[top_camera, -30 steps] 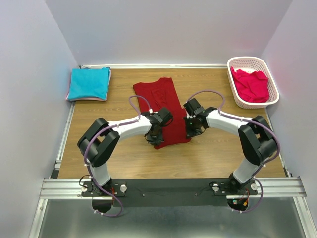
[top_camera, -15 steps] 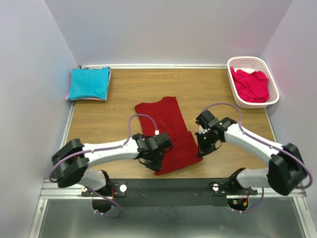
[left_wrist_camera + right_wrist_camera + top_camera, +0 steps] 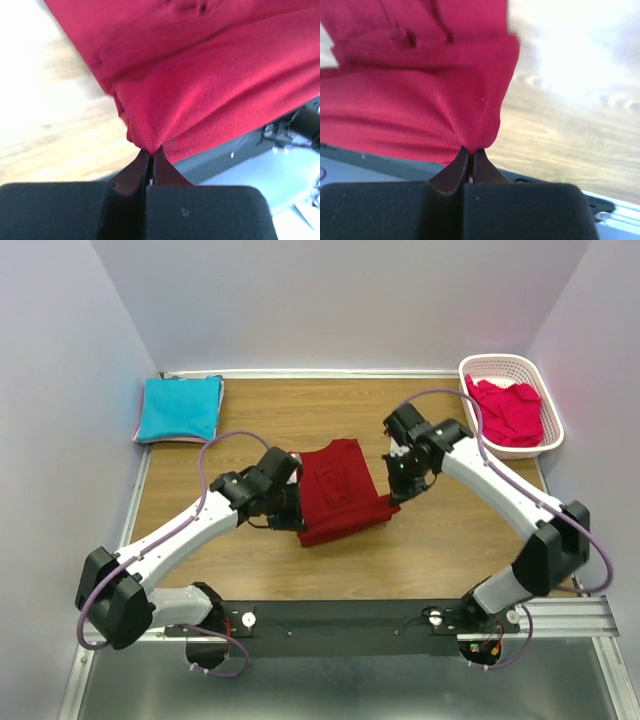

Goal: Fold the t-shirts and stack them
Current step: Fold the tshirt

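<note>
Top view: the dark red t-shirt point(image 3: 338, 490) sits mid-surface point(image 3: 450, 560) with its near edge raised. It looks like soft, light cloth that sags, best held by its corners.

Left wrist: the left fingers point(image 3: 131, 175) are pinched shut on a bunched corner, and the cloth drapes away beyond the tips.

Right wrist: the right fingers point(image 3: 487, 175) are clamped on the opposite corner.

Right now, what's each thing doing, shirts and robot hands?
dark red t-shirt, pinched at both sides, half folded.
turquoise t-shirt, folded flat.
pinkish-red t-shirt, crumpled in the basket.
basket, upright.
left gripper, shut on dark red t-shirt.
right gripper, shut on dark red t-shirt.
</note>
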Controlling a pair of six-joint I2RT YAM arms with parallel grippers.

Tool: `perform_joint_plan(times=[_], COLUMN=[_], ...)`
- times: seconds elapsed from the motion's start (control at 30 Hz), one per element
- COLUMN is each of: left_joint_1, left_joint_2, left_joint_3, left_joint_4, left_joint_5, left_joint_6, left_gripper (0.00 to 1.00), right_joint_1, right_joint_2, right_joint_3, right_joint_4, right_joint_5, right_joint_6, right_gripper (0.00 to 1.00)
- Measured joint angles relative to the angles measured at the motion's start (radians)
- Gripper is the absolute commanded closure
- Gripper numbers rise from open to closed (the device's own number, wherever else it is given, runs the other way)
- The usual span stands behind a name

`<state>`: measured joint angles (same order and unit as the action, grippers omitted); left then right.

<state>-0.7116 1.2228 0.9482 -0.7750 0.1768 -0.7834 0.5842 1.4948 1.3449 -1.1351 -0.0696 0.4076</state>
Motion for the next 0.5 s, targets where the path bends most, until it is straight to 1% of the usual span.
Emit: perform_joint_plan(times=[0.17,0.33,0.5], left_joint_1=[0.127,0.245,0.337], left_joint_2=[0.045,0.114,0.195], left_joint_3=[0.058,0.128,0.179], left_joint_4=[0.020,0.057,0.130], left_joint_5=[0.004,0.017,0.034], left_joint_6=[0.095,0.164,0.219], left_gripper=[1.00,1.00,1.00], right_joint_1=[-0.031,-0.054,-0.081], right_joint_2=[0.219,0.379,0.531], right_joint_3=[0.256,0.499,0.681], right_joint_4=[-0.013,-0.026,-0.019], right_joint_5=[0.010,0.008,-0.005], right_joint_6=[-0.075,-0.133,-0.174], right_gripper=[0.99,0.99,0.99])
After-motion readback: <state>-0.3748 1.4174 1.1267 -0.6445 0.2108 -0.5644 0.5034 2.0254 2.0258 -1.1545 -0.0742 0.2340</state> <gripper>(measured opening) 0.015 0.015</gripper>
